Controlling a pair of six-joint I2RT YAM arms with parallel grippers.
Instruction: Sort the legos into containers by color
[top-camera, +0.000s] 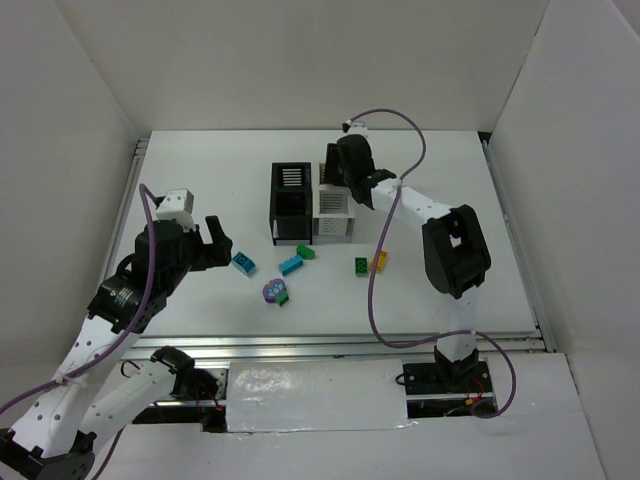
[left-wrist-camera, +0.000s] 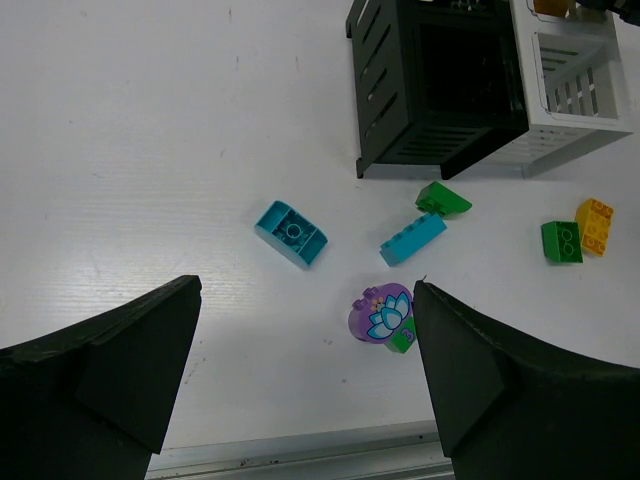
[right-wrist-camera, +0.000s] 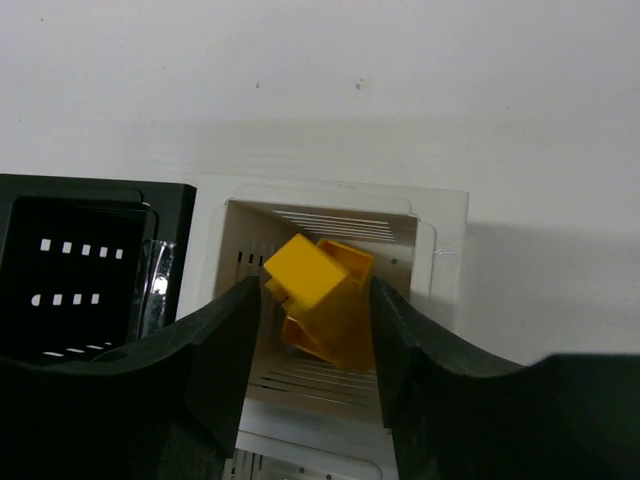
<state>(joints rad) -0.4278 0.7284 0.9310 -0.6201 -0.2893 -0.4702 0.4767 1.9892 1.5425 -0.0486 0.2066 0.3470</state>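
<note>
Yellow and tilted, a lego brick (right-wrist-camera: 320, 290) is being let go from between the opening jaws of the right gripper (right-wrist-camera: 313, 325) above the far white container (right-wrist-camera: 440, 215), whose rim could be struck if it is released off-centre, while the left gripper (left-wrist-camera: 306, 292) is held wide open, empty.

The right claw (right-wrist-camera: 315, 295) hangs over a white slatted container (right-wrist-camera: 441, 215), its two dark fingers (right-wrist-camera: 205, 365) standing either side of the opening. Between them lies a tilted yellow brick (right-wrist-camera: 303, 274) with a more orange piece (right-wrist-camera: 345, 335) just behind and under it; the bricks fill the gap almost from finger to finger, but whether the fingers press on them cannot be told. A black container (right-wrist-camera: 95, 188) with small slots touches the white one's left side, and both stand on a plain white surface (right-wrist-camera: 320, 80).
</note>
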